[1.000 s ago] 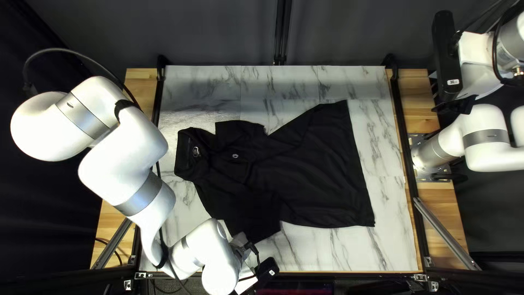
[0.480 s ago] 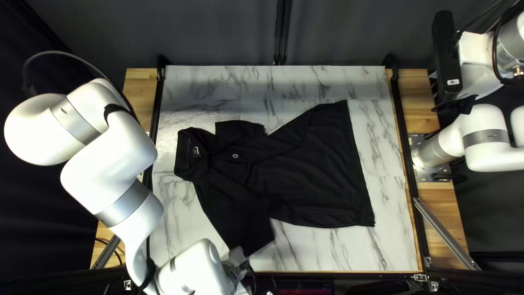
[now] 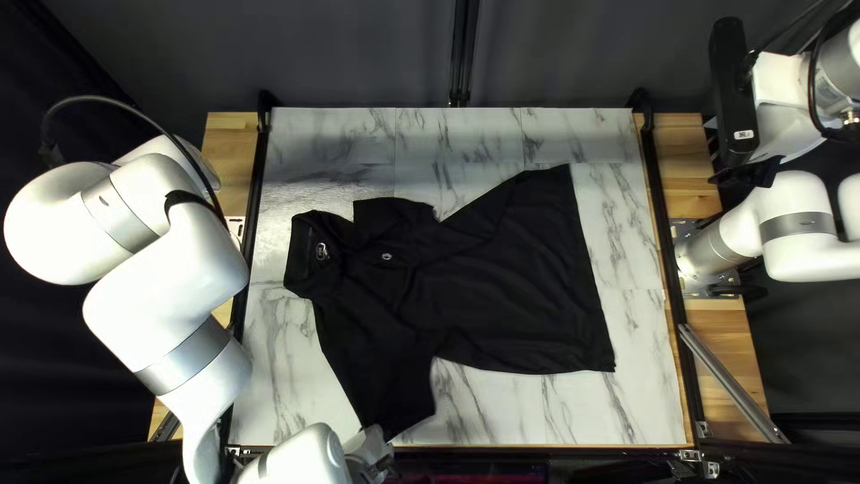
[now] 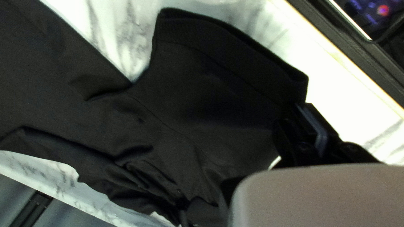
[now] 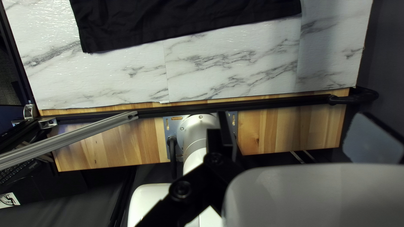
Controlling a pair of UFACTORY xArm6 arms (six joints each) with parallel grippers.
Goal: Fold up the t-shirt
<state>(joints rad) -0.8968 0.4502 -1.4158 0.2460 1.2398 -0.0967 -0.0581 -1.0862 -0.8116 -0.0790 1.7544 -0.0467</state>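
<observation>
The black t-shirt (image 3: 502, 296) lies front up with its collar (image 3: 309, 255) toward the left of the top left view and its hem toward the right. My left gripper (image 3: 381, 455), at the table's near edge, holds the near sleeve (image 3: 394, 399), which is pulled out toward that edge. Seen from the left wrist, the gripper (image 4: 302, 122) is shut on the corner of the sleeve opening (image 4: 252, 71). My right gripper (image 3: 757, 172) hangs raised beyond the table's right edge. In the right wrist view that gripper (image 5: 301, 136) stands open and holds nothing; the hem (image 5: 189, 25) lies well ahead.
The marble-patterned tabletop (image 3: 331, 134) surrounds the shirt. Black rails (image 3: 667, 260) run along the sides, beside wooden strips (image 3: 717, 332). A metal bar (image 3: 735, 381) slants at the near right. My right arm's base (image 3: 708, 251) stands at the right edge.
My left gripper has moved left and toward the near edge, drawing the near sleeve with it and spreading it out. My right arm has not moved.
</observation>
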